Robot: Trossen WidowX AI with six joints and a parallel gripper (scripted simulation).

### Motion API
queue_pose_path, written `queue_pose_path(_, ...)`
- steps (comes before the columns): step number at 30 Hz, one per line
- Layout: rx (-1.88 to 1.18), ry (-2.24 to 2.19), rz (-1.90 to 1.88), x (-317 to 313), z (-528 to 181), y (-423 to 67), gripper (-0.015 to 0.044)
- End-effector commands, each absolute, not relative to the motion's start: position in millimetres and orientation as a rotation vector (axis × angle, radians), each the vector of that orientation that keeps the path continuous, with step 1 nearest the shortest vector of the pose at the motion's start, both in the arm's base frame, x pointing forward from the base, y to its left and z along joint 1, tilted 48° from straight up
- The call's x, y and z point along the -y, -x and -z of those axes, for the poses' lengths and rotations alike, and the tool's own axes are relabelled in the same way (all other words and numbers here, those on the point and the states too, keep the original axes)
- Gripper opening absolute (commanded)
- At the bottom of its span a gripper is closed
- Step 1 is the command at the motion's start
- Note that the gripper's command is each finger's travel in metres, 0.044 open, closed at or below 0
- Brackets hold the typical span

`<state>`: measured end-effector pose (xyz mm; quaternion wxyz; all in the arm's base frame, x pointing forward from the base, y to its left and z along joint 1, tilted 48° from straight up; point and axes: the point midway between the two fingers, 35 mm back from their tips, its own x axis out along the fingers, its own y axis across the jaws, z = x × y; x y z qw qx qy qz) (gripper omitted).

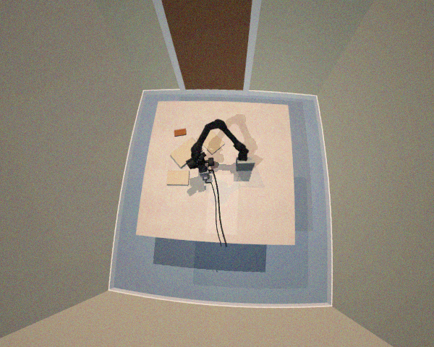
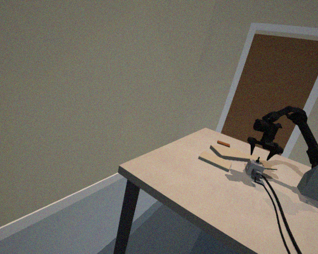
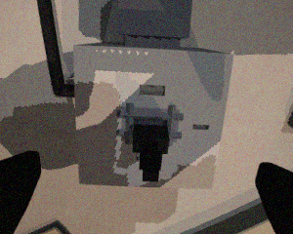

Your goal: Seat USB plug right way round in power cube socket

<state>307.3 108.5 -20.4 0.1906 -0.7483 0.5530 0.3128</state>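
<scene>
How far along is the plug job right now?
Done: nothing on the plug itself; it stands in the cube's top socket, ungripped. In hand: the gripper hangs open above it, one finger on each side in the wrist view. Left: grasp, pull out, turn round, seat fully, release, move clear.

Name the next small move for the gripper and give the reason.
Probably descend straight down. The gripper is open and empty, hovering above the power cube, with the USB plug roughly midway between its fingertips, so lowering should bracket the plug for a grasp.
</scene>
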Motion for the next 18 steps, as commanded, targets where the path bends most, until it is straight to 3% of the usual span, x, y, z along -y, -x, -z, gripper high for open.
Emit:
queue_pose_path(1, -1.554, 2.102, -0.879, -108.5, 20.4, -307.3, 0.0414)
queue_pose_path(16, -1.554, 2.102, -0.879, -108.5, 20.4, -307.3, 0.002)
queue_pose_path(18, -1.554, 2.102, -0.879, -108.5, 20.4, -307.3, 0.0)
